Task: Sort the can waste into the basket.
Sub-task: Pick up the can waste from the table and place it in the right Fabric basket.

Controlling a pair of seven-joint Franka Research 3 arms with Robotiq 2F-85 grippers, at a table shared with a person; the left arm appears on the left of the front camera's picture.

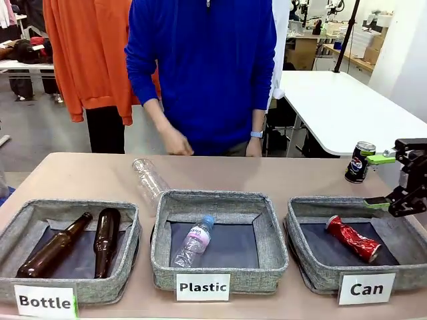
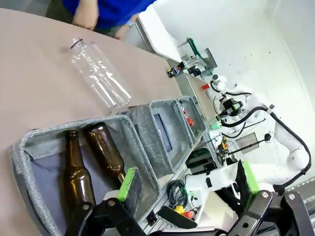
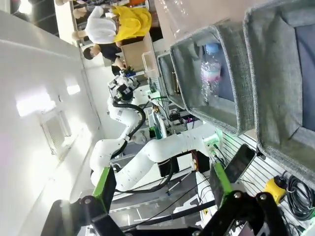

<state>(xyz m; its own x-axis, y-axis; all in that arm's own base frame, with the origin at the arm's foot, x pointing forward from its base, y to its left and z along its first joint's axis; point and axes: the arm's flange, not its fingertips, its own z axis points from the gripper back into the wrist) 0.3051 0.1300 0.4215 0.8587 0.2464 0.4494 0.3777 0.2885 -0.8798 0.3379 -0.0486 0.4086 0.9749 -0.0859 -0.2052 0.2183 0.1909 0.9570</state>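
The crushed red-and-silver can (image 1: pixel 352 239) lies inside the grey basket (image 1: pixel 312 270) labelled "Can" at the right. The dark can (image 1: pixel 360 162) with its round logo stands upright on the table just behind that basket. My right gripper (image 1: pixel 377 181) hangs open over the basket's back right corner, with its upper green pad (image 1: pixel 379 159) close beside the dark can and nothing held. In the right wrist view the right gripper (image 3: pixel 162 184) is open with nothing between its fingers. In the left wrist view my left gripper (image 2: pixel 187 182) stands open off to the side of the "Bottle" bin (image 2: pixel 29 147).
The "Bottle" bin (image 1: pixel 127 230) holds two brown glass bottles (image 1: pixel 105 240). The "Plastic" bin (image 1: pixel 160 250) holds a small plastic bottle (image 1: pixel 195 241). A clear plastic bottle (image 1: pixel 148 177) lies on the table behind it. A person in blue (image 1: pixel 200 67) stands at the far edge, hands low.
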